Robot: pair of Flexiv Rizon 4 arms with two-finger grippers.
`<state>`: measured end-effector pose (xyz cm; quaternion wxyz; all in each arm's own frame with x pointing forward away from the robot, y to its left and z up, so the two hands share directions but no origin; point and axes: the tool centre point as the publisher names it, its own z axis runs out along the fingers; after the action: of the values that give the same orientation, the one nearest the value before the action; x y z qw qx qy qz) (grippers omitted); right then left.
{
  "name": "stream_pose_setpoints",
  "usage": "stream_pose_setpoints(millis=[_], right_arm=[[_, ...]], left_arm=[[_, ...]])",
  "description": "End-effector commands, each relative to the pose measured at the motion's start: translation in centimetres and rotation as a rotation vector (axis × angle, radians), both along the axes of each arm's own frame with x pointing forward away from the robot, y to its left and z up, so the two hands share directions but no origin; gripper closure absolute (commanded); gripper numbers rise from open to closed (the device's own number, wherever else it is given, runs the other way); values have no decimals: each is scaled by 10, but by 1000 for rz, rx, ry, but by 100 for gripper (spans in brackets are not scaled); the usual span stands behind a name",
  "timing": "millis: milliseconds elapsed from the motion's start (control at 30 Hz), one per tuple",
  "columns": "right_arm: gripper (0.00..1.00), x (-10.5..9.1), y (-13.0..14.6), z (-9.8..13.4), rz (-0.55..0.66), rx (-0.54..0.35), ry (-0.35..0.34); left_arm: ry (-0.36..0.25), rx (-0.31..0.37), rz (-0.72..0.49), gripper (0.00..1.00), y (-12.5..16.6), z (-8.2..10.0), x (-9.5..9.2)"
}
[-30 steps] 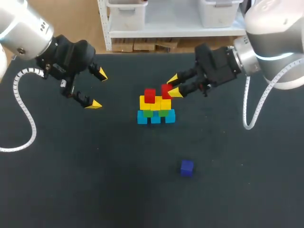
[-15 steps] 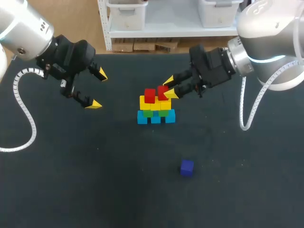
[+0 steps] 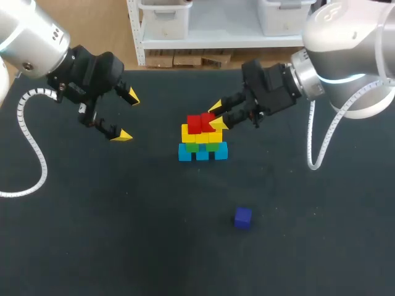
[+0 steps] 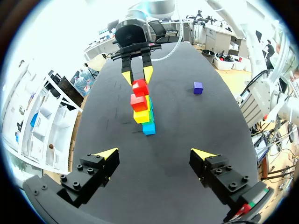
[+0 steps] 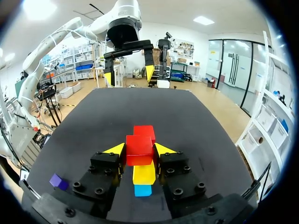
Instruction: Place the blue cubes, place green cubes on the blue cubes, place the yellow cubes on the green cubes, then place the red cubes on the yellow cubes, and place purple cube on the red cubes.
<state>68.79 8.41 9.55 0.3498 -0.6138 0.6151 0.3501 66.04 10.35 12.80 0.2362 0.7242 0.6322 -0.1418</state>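
- Right gripper [image 3: 213, 115] comes in from the right, fingers slanting down over the stack, closed on a red cube [image 5: 139, 149] from two sides.
- Left gripper [image 3: 127, 116] hangs spread wide and empty, well apart from the stack.
- The held cube is just beside the other red cube [image 3: 194, 124], over the yellow cubes [image 3: 200, 134], green cubes [image 3: 192, 147] and blue cubes [image 3: 185, 153].
- Purple cube [image 3: 242, 217] lies alone on the table [image 3: 92, 234].

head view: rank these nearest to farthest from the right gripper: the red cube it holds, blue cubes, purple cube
1. red cube, between the fingers of the right gripper
2. blue cubes, the stack's bottom row
3. purple cube, alone, away from the stack
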Motion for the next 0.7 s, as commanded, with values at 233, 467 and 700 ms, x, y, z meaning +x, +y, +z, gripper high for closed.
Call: stream_pose_setpoints(millis=[233, 467, 700], right_arm=[[100, 4, -2, -1, -2, 1, -1], [100, 5, -5, -2, -6, 1, -1], [100, 5, -3, -4, -4, 0, 4]], left_arm=[[-2, -2, -2, 0, 1, 0, 0], [-2, -2, -2, 0, 1, 0, 0], [-2, -2, -2, 0, 1, 0, 0]])
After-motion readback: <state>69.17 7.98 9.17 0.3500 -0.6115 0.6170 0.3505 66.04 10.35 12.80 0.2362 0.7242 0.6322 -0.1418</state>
